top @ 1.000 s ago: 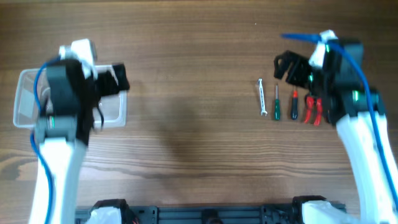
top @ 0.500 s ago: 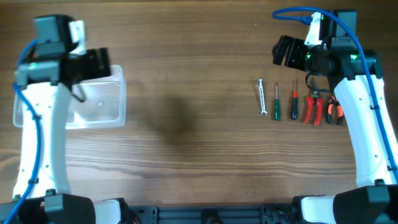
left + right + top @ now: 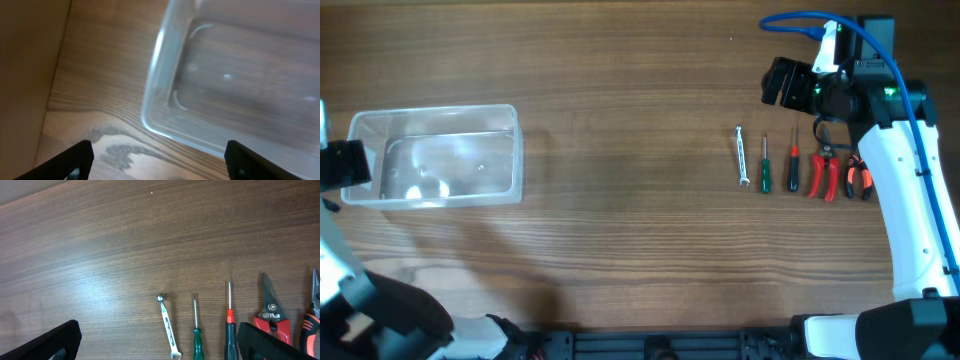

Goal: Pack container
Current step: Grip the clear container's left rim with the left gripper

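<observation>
The clear plastic container (image 3: 432, 118) stands empty at the table's left; its rounded corner fills the left wrist view (image 3: 160, 80). My left gripper (image 3: 342, 165) sits at the far left edge beside the container's left wall, open and empty, its fingertips (image 3: 160, 162) over bare wood. My right gripper (image 3: 786, 84) hovers behind a row of tools, open and empty (image 3: 160, 347). The row holds a small wrench (image 3: 742, 157), a green screwdriver (image 3: 765, 166), a red-and-black screwdriver (image 3: 794, 162), red snips (image 3: 822, 173) and orange pliers (image 3: 858, 176).
The right wrist view shows the wrench (image 3: 167, 326), green screwdriver (image 3: 196, 332), red-and-black screwdriver (image 3: 229, 330), snips (image 3: 270, 314) and pliers (image 3: 312, 312) on wood. The table's left edge (image 3: 55, 75) runs close to the container. Bare wood lies between container and tools.
My left arm has swung off the container to the far left edge, uncovering the whole bin. My right arm rose back from the tools a second ago and has stayed still since.
</observation>
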Available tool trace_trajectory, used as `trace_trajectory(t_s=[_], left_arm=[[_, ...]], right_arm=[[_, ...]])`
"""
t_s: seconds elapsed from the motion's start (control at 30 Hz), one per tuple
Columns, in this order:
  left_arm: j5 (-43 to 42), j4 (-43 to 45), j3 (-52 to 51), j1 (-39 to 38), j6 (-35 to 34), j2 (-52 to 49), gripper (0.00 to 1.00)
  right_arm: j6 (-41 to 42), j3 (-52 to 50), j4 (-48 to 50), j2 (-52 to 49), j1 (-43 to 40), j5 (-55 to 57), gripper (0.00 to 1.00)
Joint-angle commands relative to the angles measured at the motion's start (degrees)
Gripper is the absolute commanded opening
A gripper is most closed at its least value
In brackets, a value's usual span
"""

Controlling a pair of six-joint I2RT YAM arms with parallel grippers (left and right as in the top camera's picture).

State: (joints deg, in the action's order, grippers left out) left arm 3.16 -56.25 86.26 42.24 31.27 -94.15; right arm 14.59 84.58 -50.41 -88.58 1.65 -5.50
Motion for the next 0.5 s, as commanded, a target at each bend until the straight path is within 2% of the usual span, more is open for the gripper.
trace_trajectory(t_s=[0.0, 0.2, 0.4, 0.47], left_arm=[[-2.9, 2.0, 1.0, 2.6, 3.1, -5.2, 0.86], [-3.6, 7.9, 1.0, 2.5, 3.2, -13.2, 0.85], [-6.4, 17.2, 1.0, 2.5, 4.0, -15.7, 0.86], [-9.6, 18.4, 1.0, 2.5, 6.5, -16.3, 0.8]], right_arm=[[-1.1, 1.2, -0.5, -0.5, -0.2, 1.2, 1.0], [-1.1, 1.2, -2.6, -0.5, -0.2, 1.2, 1.0], [-0.9, 1.2, -4.1, -0.5, -0.2, 1.2, 1.0], [-0.9, 1.2, -4.6, -0.5, -0.2, 1.2, 1.0]])
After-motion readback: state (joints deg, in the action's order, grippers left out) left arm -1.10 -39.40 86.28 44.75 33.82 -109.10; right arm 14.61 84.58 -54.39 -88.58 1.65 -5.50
